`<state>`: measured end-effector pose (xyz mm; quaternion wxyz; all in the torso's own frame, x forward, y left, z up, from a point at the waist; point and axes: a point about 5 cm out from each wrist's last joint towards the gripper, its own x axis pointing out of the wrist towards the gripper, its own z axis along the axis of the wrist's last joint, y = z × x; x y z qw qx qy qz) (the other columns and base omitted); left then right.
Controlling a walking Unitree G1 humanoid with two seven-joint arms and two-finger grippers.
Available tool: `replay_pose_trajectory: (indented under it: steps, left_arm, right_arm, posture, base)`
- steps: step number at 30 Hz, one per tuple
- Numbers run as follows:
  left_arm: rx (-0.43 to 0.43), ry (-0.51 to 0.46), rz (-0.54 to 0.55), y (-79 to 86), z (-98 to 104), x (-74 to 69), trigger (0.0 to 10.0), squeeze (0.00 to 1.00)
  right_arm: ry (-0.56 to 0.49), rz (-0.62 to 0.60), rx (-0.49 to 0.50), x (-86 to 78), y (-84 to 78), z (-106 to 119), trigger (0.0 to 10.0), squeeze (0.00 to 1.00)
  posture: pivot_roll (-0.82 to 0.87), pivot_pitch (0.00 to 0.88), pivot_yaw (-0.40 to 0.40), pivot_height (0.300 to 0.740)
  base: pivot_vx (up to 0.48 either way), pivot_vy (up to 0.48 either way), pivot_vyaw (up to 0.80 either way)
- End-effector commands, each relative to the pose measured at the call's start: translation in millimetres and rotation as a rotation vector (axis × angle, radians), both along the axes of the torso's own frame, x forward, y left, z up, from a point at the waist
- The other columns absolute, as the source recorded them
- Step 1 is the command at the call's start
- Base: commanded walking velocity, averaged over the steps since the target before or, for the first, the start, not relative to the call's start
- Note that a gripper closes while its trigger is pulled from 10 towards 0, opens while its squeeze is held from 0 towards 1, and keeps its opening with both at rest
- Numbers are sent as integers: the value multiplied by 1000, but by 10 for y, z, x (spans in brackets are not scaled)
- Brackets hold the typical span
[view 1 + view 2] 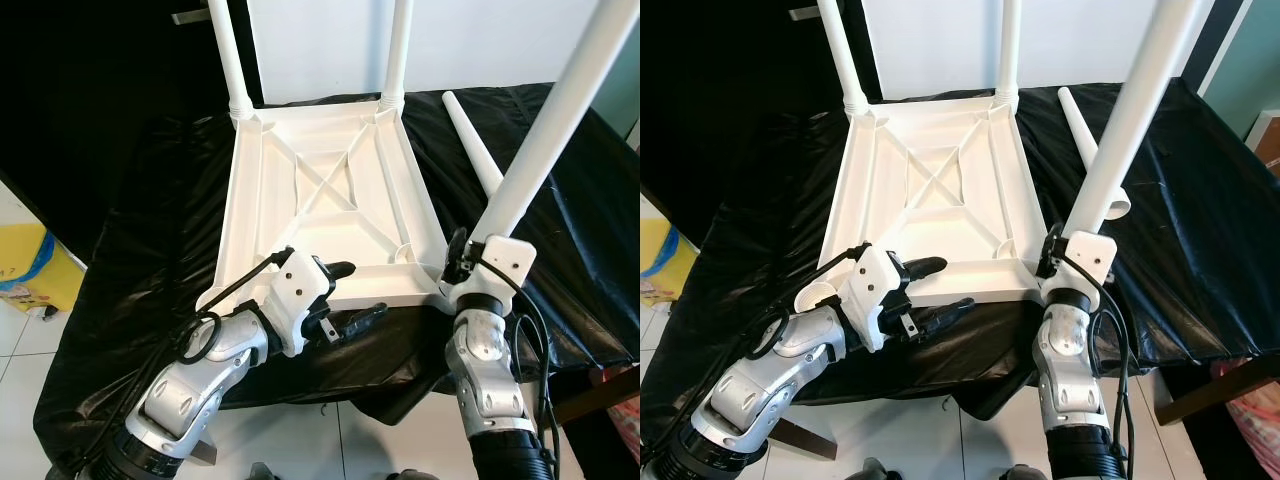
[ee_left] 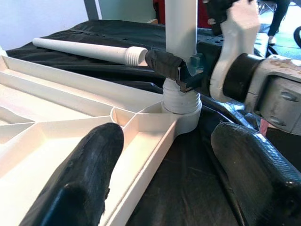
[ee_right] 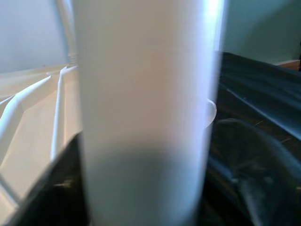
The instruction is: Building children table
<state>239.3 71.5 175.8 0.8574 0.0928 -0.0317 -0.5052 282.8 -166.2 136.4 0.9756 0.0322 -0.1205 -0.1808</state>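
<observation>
Left gripper (image 1: 345,295): nearest the camera, jaws apart, straddling the near rim of the table top; one finger (image 2: 80,179) lies over the ribbed underside, the other outside the rim above the black sheet.
Right gripper (image 2: 181,75): jaws clamped on the leg just above its threaded end, beside the left gripper.
Held leg (image 1: 555,130): white, tilted, rising up and away from the right jaws; its base sits in the near corner socket (image 2: 182,106).
Table top (image 1: 320,190): white, upside down on the worktop, stretching away from both jaws.
Black sheet (image 1: 150,200): covers the worktop under the table top.
Loose leg (image 1: 475,150): lying on the sheet beyond the right jaws.
Far legs (image 1: 225,50): two upright in the far corners.
</observation>
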Motion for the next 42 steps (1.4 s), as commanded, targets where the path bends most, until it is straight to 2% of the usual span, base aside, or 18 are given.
replay_pose_trajectory:
  steps: [1,3,6,7,8,9,10,11,12,13,15,16,17,20,21,27,33,42]
  left_arm:
    - [-3,-11,-90,-26,50,-47,10000,0]
    - [-4,-11,-91,-27,52,-45,10000,0]
    - [-12,-12,-100,-39,66,-37,10000,0]
    - [-12,-12,-100,-39,66,-37,10000,0]
    - [-13,-13,-103,-43,68,-34,10000,0]
    - [-14,-13,-105,-49,69,-30,10000,0]
    - [-14,-13,-105,-49,69,-30,10000,0]
    - [-16,-14,-108,-56,72,-25,10000,0]
    - [-16,-14,-108,-56,72,-25,10000,0]
    - [-18,-14,-110,-61,74,-21,10000,0]
    - [-18,-14,-110,-61,74,-21,10000,0]
    - [-19,-15,-115,-70,77,-21,10000,0]
    - [-20,-15,-118,-76,78,-22,10000,0]
    - [-20,-15,-120,-79,79,-22,10000,0]
    - [-21,-16,-118,-77,80,-17,10000,0]
    - [-25,-18,-115,-69,86,-15,10000,0]
    - [-32,-23,-111,-65,99,-5,10000,0]
    - [-42,-26,-112,-64,116,13,10000,0]
  right_arm:
    - [-13,1,12,-24,-41,-5,10000,1000]
    - [-35,20,1,-24,-49,28,10000,1000]
    - [-65,156,-42,20,-91,111,10000,1000]
    - [-65,156,-42,20,-91,111,10000,1000]
    - [-55,236,-39,44,-78,114,10000,1000]
    - [-42,312,-18,63,-72,110,10000,608]
    - [-42,312,-18,63,-72,110,10000,608]
    - [-24,426,19,80,-45,99,10000,0]
    - [-24,426,19,80,-45,99,10000,0]
    - [-14,502,45,87,-26,93,10000,0]
    - [-14,502,45,87,-26,93,10000,0]
    - [-5,578,81,101,-24,87,2275,0]
    - [-1,622,103,108,-25,85,2275,0]
    - [1,641,115,113,-29,84,2275,0]
    - [3,651,111,129,-33,76,0,0]
    - [9,662,96,149,-35,50,0,0]
    - [12,699,122,146,-65,37,0,0]
    - [-5,668,127,153,-102,74,0,0]
  posture:
    - [-76,79,34,740]
    - [-79,79,35,740]
    - [-92,79,38,740]
    - [-92,79,38,740]
    - [-99,79,41,740]
    - [-102,78,43,740]
    - [-102,78,43,740]
    - [-108,80,46,740]
    - [-108,80,46,740]
    - [-109,79,49,740]
    - [-109,79,49,740]
    - [-110,78,48,740]
    - [-110,78,48,740]
    - [-110,78,48,740]
    - [-106,76,43,740]
    - [-104,70,42,740]
    - [-110,66,50,740]
    - [-115,61,51,740]
  base:
    - [0,0,0]
    - [0,0,0]
    - [0,0,0]
    - [0,0,0]
    - [0,0,0]
    - [0,0,0]
    - [0,0,0]
    - [0,0,0]
    - [0,0,0]
    - [0,0,0]
    - [0,0,0]
    - [0,0,0]
    - [0,0,0]
    - [0,0,0]
    - [0,0,0]
    - [0,0,0]
    - [0,0,0]
    - [0,0,0]
